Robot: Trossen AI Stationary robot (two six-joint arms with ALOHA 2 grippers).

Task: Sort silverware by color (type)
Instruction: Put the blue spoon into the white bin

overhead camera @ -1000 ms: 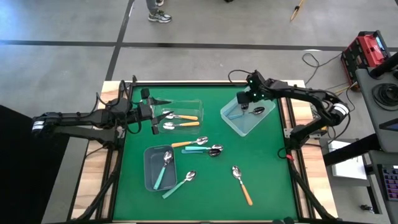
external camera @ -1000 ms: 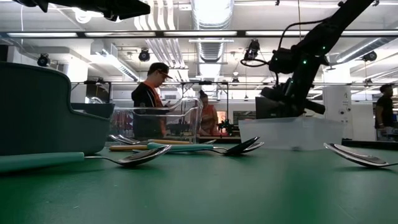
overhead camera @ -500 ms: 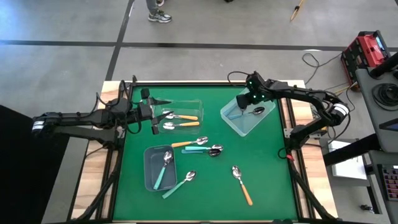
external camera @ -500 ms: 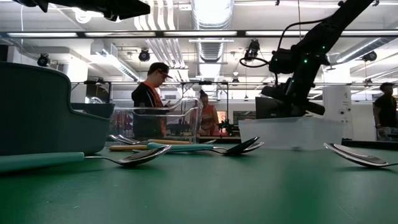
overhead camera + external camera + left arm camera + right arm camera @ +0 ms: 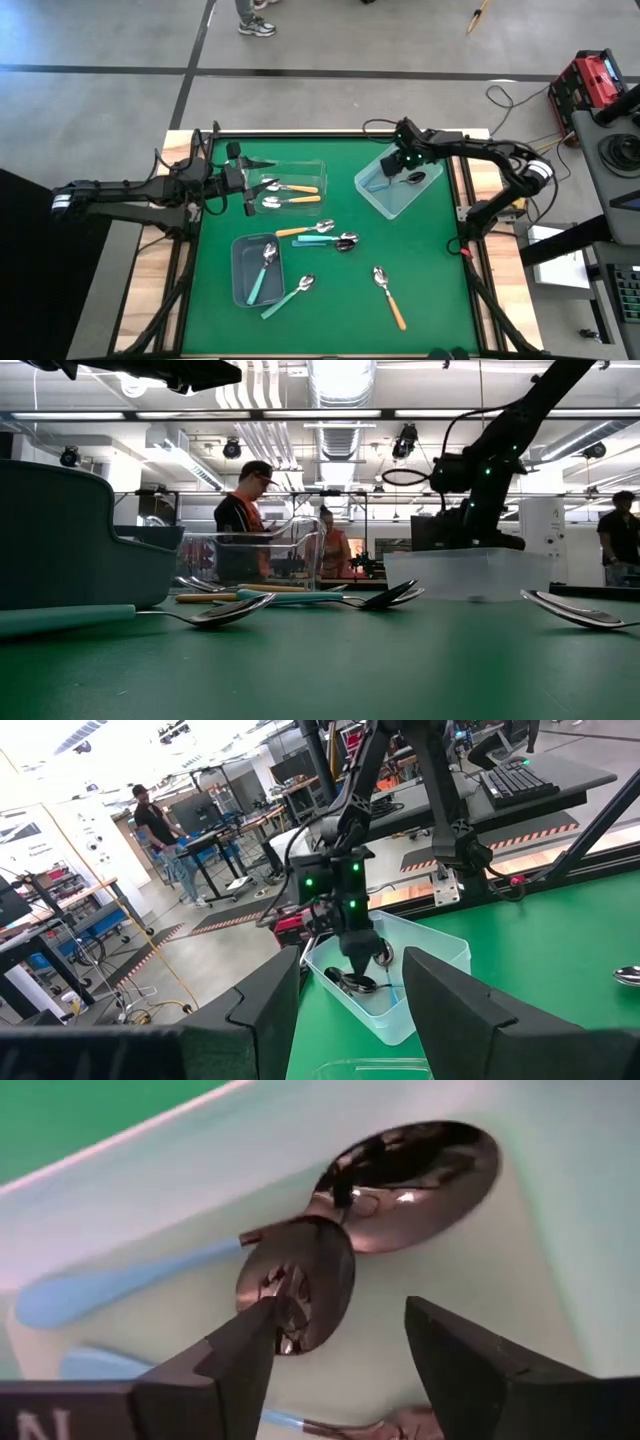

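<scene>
Right gripper sits over the clear bin at far right, fingers spread and empty, blue-handled spoons lying loose in the bin beneath it. Left gripper waits at the left end of the far-left clear bin holding two orange-handled spoons; jaws parted, nothing gripped. Remaining spoons: teal in the near grey bin, others loose mid-mat.

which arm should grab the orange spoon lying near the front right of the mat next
Right, probably. Its tool hangs open and empty over the right bin, on the orange spoon's side; the left tool hovers far across.
</scene>
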